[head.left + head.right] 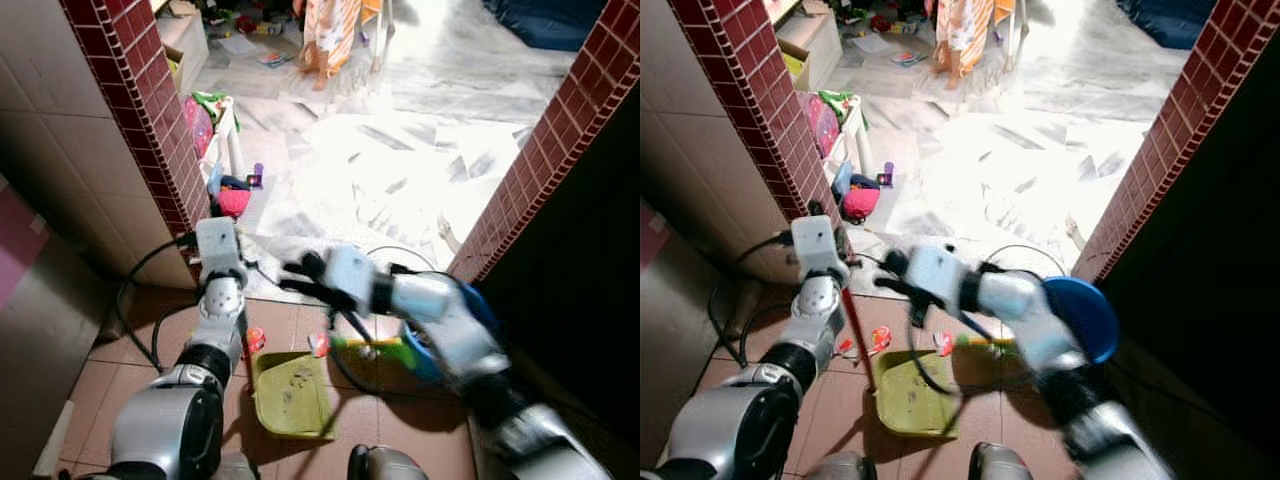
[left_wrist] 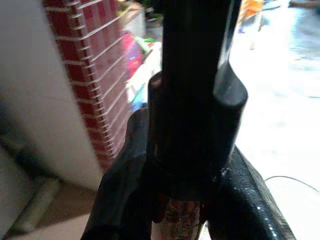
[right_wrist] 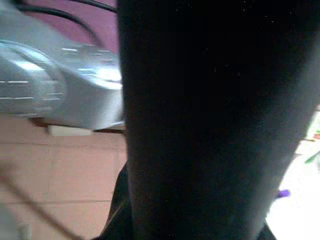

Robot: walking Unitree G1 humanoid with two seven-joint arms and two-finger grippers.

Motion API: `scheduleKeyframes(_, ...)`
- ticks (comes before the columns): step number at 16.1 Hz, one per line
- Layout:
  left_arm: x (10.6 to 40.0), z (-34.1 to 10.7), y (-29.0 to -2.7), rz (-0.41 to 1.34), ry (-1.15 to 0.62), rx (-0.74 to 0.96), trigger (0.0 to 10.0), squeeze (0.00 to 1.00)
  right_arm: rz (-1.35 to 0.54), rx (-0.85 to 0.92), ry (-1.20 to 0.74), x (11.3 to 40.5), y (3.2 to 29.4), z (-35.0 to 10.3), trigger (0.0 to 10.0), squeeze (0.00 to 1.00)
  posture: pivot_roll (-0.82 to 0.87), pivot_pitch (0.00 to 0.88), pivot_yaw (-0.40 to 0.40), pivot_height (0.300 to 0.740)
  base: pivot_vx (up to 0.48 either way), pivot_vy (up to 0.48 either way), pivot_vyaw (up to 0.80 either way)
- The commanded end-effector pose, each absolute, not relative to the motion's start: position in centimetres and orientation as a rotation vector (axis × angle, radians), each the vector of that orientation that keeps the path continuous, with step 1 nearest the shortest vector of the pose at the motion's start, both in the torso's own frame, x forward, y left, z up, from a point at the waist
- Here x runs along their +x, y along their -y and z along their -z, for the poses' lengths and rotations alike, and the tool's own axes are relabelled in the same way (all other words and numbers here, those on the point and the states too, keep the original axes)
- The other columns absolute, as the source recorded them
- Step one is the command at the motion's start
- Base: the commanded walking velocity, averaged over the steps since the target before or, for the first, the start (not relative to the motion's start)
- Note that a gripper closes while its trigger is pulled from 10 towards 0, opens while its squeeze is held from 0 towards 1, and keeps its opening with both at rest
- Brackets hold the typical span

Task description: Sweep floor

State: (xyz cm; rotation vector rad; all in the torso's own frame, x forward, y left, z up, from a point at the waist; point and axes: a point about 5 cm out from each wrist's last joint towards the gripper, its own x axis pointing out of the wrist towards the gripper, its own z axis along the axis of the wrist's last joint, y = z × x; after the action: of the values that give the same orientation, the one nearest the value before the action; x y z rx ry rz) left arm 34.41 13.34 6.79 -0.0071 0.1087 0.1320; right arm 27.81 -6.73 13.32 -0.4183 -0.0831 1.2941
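Left fingers (image 2: 125, 200) apparently gripping red handle (image 1: 856, 340), green dustpan (image 1: 290, 395)

Silver arms with black elbow joints, white wrist blocks, looping black cables.

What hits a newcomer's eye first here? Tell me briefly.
The yellow-green plastic dustpan on the terracotta tile floor, directly before the robot, with small bright scraps of litter beside it. Above it the left pincer grips a red pole, between two red-tiled pillars.
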Motion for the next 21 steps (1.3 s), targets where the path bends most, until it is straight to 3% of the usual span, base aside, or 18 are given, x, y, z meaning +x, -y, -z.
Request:
scheduleKeyframes(1, 35.0, -7.8, -13.2, -0.096, -0.081, -0.015, 10.0, 0.0, -1.342, -0.416, 0.074, 27.3, 6.9, -14.4, 10.0, 0.0, -0.14, 0.131, 0.023, 0.74, 0.0, 0.0, 0.0)
scheduleKeyframes(3, 35.1, -8.7, -14.1, -0.111, -0.023, -0.014, 10.0, 0.0, -1.312, -0.272, 0.073, 27.2, 7.3, -15.5, 10.0, 0.0, -0.12, 0.149, 0.026, 0.74, 0.0, 0.0, 0.0)
scheduleKeyframes(8, 34.6, -11.1, -15.8, -0.159, 0.132, -0.003, 10.0, 0.0, -1.009, -0.032, 0.286, 30.2, 6.7, -20.0, 10.0, 0.0, -0.07, 0.116, 0.039, 0.74, 0.0, 0.0, 0.0)
scheduleKeyframes(13, 33.4, -11.9, -14.1, -0.066, 0.148, -0.068, 10.0, 0.0, -0.691, 0.108, 0.437, 33.6, 8.1, -24.1, 10.0, 0.0, -0.04, 0.119, 0.034, 0.74, 0.0, 0.0, 0.0)
scheduleKeyframes(17, 33.3, -12.6, -13.2, 0.007, 0.153, -0.112, 10.0, 0.0, -0.632, 0.125, 0.434, 33.9, 8.6, -23.7, 10.0, 0.0, -0.04, 0.112, 0.039, 0.74, 0.0, 0.0, 0.0)
scheduleKeyframes(21, 33.5, -12.1, -12.7, 0.05, 0.105, -0.108, 10.0, 0.0, -0.409, 0.253, 0.524, 35.3, 11.1, -26.8, 10.0, 0.0, -0.07, 0.092, 0.045, 0.74, 0.0, 0.0, 0.0)
